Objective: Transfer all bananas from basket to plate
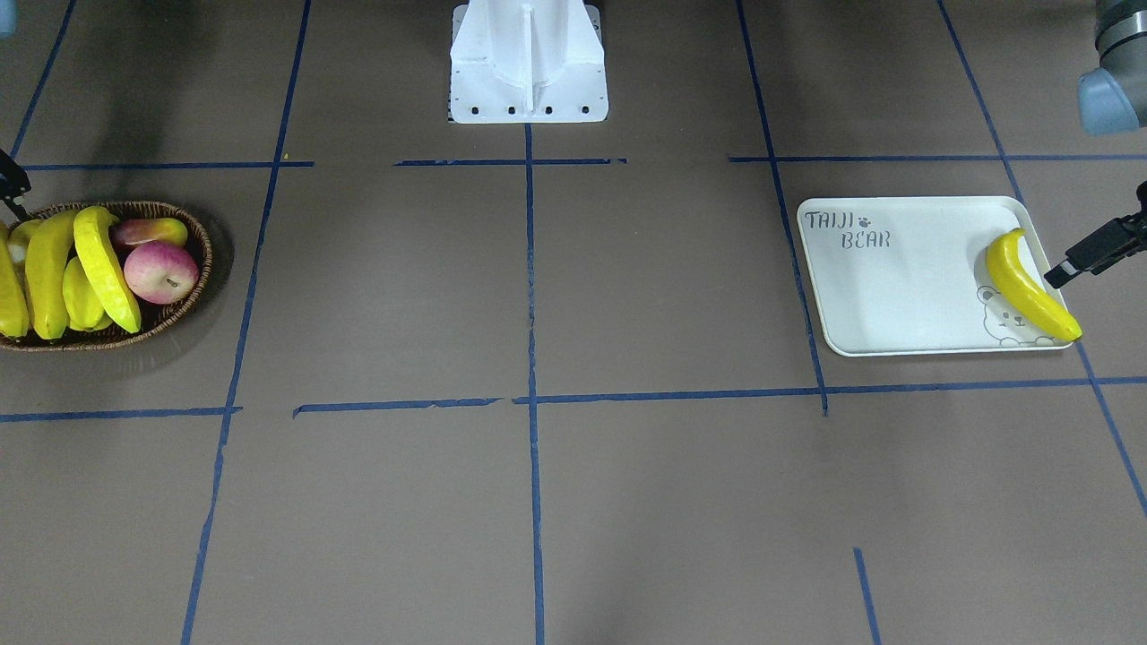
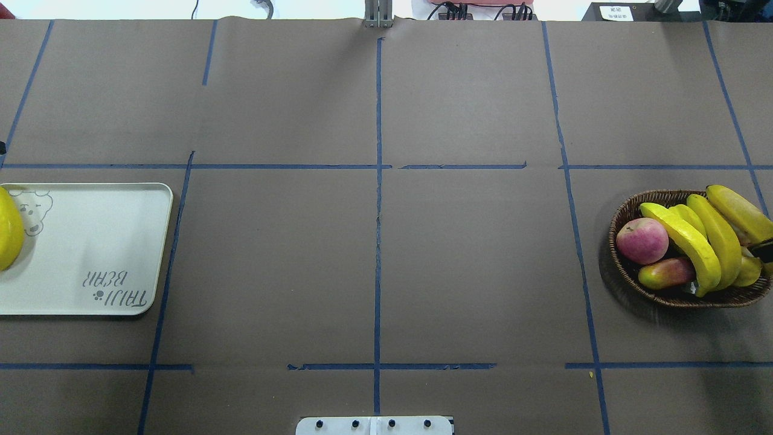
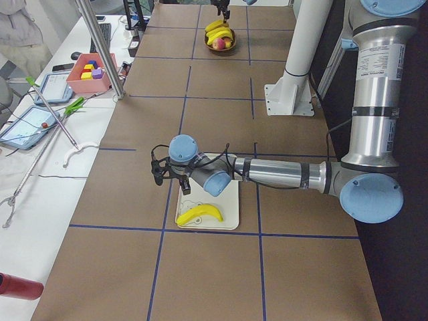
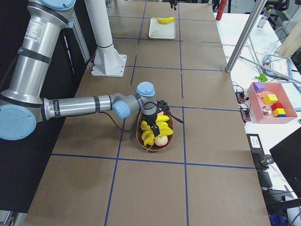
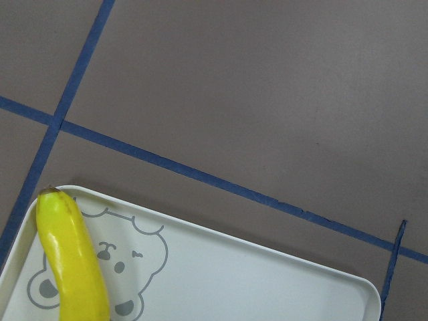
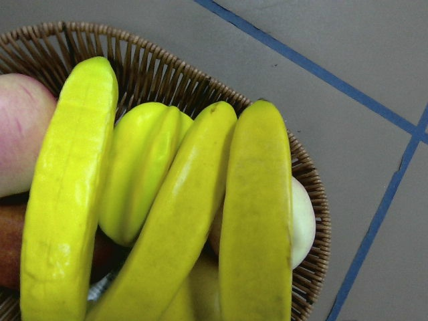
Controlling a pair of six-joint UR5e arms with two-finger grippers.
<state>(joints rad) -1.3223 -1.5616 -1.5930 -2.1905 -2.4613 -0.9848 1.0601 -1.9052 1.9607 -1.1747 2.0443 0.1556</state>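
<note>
Now, at near left end of table: flat white rectangular plate (image 1: pixel 896 296) with bear drawing. Long curved yellow banana (image 1: pixel 1030 287) lies across its bear corner. Left gripper (image 1: pixel 1062 271) just beside banana, apart from it; jaws wide open. Far right end: brown woven wicker basket (image 1: pixel 193 233) holding three yellow bananas (image 1: pixel 106 269), ridged yellow starfruit (image 1: pixel 81 296) and red apple (image 1: pixel 161 271). Right gripper (image 4: pixel 152 126) low over bananas; jaws wide open.

Brown surface (image 2: pixel 471 272) gridded with blue tape lines (image 2: pixel 378 241). Wicker basket (image 2: pixel 625 211) rests near its right end edge; white plate (image 2: pixel 90 241) near the left end edge; white pedestal base (image 1: pixel 529 81) at the robot-side edge, centre
</note>
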